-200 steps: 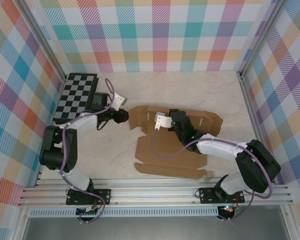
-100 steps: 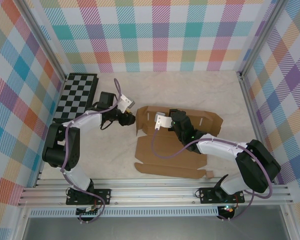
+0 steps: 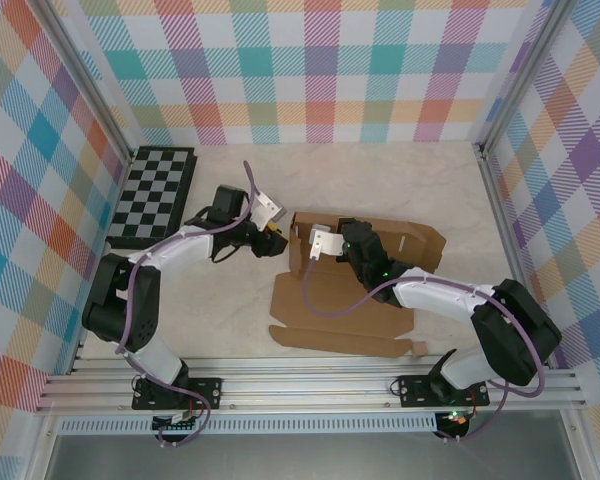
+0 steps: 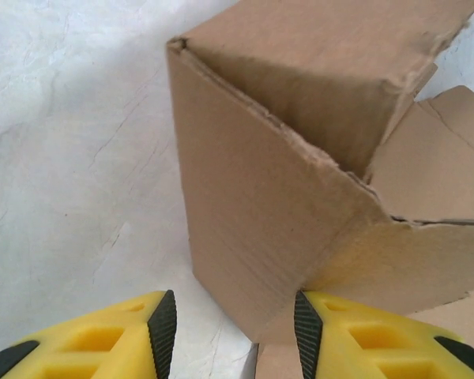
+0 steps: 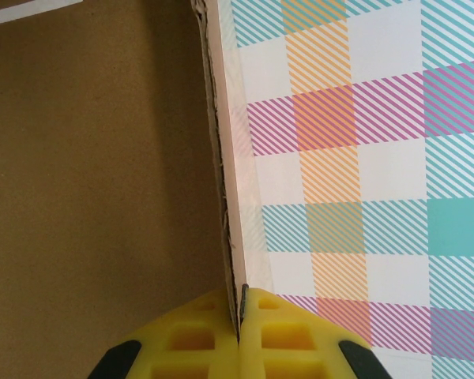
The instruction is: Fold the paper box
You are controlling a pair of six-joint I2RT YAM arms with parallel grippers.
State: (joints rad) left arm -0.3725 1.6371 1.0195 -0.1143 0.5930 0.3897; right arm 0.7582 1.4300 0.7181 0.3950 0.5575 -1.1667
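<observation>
The paper box (image 3: pixel 340 305) is a brown cardboard sheet lying partly folded in the middle of the table. Its left flap (image 4: pixel 253 213) stands upright. My left gripper (image 3: pixel 278 241) sits at that flap's outer side, open. In the left wrist view the flap's lower corner lies between the fingers (image 4: pixel 235 335): the right pad (image 4: pixel 306 332) touches the cardboard and the left pad (image 4: pixel 163 332) is apart from it. My right gripper (image 3: pixel 345 238) is shut on the raised back wall of the box. In the right wrist view, its fingers (image 5: pixel 238 320) pinch that wall's edge (image 5: pixel 221 181).
A black-and-grey chessboard (image 3: pixel 155 195) lies at the back left, beside the left arm. A tiny brown cardboard scrap (image 3: pixel 418 348) rests by the box's front right corner. Plaid walls (image 3: pixel 320 70) close in the table on three sides; metal rails (image 3: pixel 310 375) run along the near edge.
My left gripper has moved right from near the chessboard to the box, and the left flap has gone from lying outward to standing upright. The right gripper has stayed put.
</observation>
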